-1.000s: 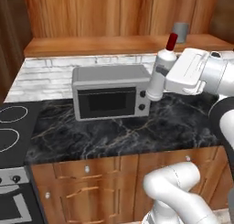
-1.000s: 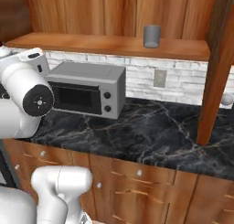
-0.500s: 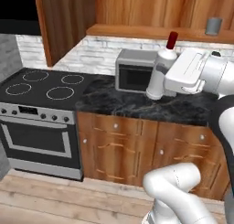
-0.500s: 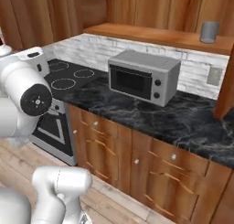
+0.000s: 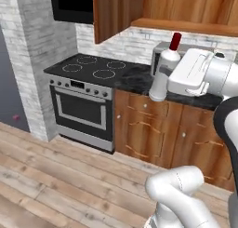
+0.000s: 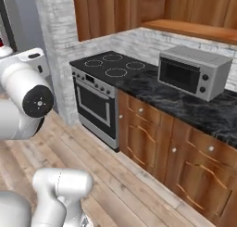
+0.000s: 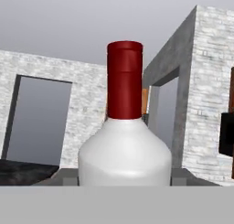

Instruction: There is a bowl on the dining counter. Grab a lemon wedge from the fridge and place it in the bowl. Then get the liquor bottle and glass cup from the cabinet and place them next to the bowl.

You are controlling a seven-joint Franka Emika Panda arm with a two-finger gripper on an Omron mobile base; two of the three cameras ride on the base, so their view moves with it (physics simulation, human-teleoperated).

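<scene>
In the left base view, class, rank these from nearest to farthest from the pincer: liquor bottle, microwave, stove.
1. The liquor bottle, upright at the pincer, on its left in the picture.
2. The microwave, just behind the bottle on the counter.
3. The stove, farther left along the counter.

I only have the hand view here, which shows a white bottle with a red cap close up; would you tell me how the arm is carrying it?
Observer: In the left base view the liquor bottle stands roughly upright in the pincer, held in the air in front of the kitchen counter.
Operator: Thank you. What is on that counter?
Observer: A grey microwave sits on the black marble top, to the right of the stove.
Operator: And what is below the stove?
Observer: An oven with a glass door, flanked on the right by brown base cabinets.
</scene>
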